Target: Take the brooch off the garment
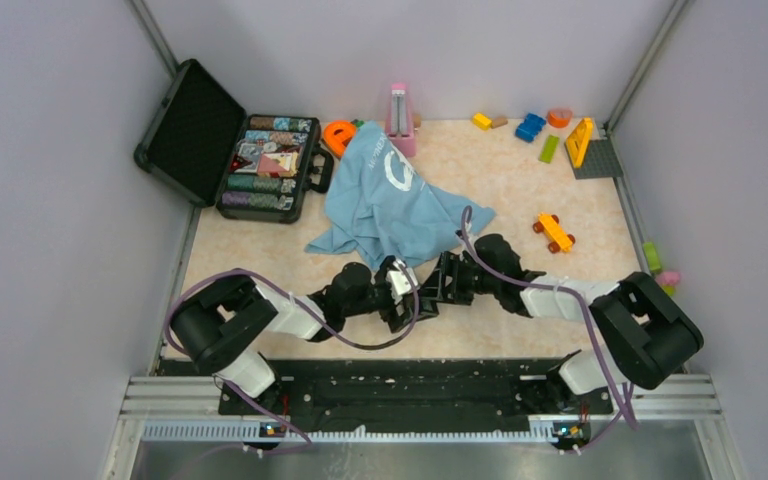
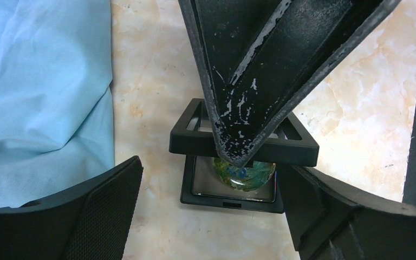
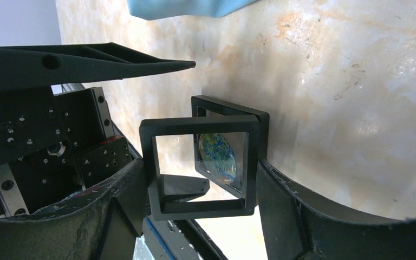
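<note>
The garment, a light blue T-shirt (image 1: pixel 385 200) with a white ring print, lies crumpled at mid-table; it also shows in the left wrist view (image 2: pixel 38 97) and the right wrist view (image 3: pixel 189 6). The brooch (image 2: pixel 244 172), round and teal-green, sits in the base of a small black square box (image 2: pixel 230 196), not on the shirt; it also shows in the right wrist view (image 3: pixel 219 157). My right gripper (image 3: pixel 201 165) is shut on the box's raised lid frame (image 3: pixel 199 125). My left gripper (image 2: pixel 211 184) is open, its fingers either side of the box base. Both grippers (image 1: pixel 407 303) (image 1: pixel 432 290) meet in front of the shirt.
An open black case of poker chips (image 1: pixel 260 160) stands at the back left. A pink metronome (image 1: pixel 398 118) and an orange object (image 1: pixel 339 135) sit behind the shirt. Toy bricks (image 1: pixel 530 127), a grey plate (image 1: pixel 598 158) and an orange toy car (image 1: pixel 553 232) lie to the right.
</note>
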